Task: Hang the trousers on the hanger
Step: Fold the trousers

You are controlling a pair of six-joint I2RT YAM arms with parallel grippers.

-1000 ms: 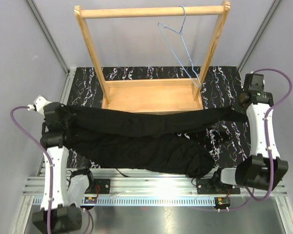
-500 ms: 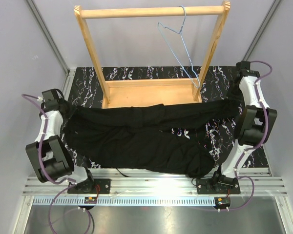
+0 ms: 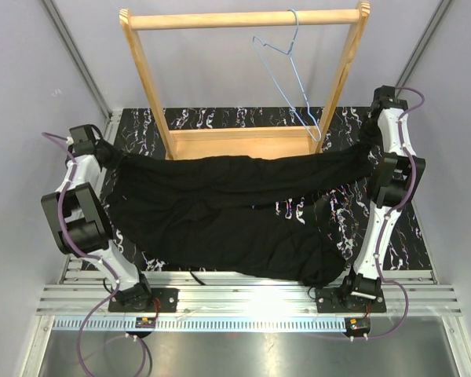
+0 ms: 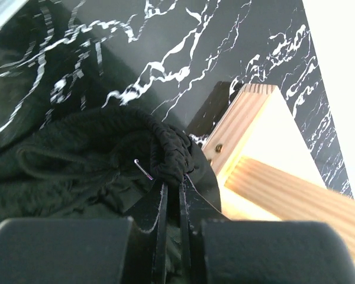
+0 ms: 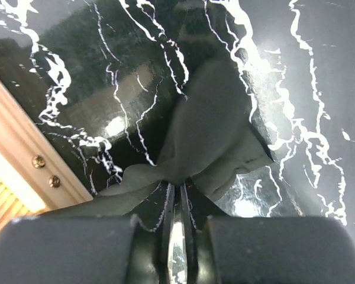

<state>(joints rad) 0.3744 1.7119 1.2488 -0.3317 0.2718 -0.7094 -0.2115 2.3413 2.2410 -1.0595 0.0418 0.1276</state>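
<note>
The black trousers (image 3: 228, 204) hang stretched between my two grippers in front of the wooden rack, their lower part drooping onto the marble mat. My left gripper (image 3: 108, 153) is shut on the waistband end (image 4: 168, 151). My right gripper (image 3: 370, 135) is shut on a leg end (image 5: 216, 142). The light-blue wire hanger (image 3: 294, 82) hangs by its hook from the rack's top bar, right of centre, above and behind the trousers.
The wooden rack (image 3: 243, 153) stands at the back of the black marble mat (image 3: 392, 243); its base corner shows in the left wrist view (image 4: 266, 154) and its edge in the right wrist view (image 5: 23, 142). Grey walls close both sides.
Both arms have swung out and back toward the rack, lowering the trousers' upper edge and stretching it taut in front of the rack base. The hanger has not moved.
</note>
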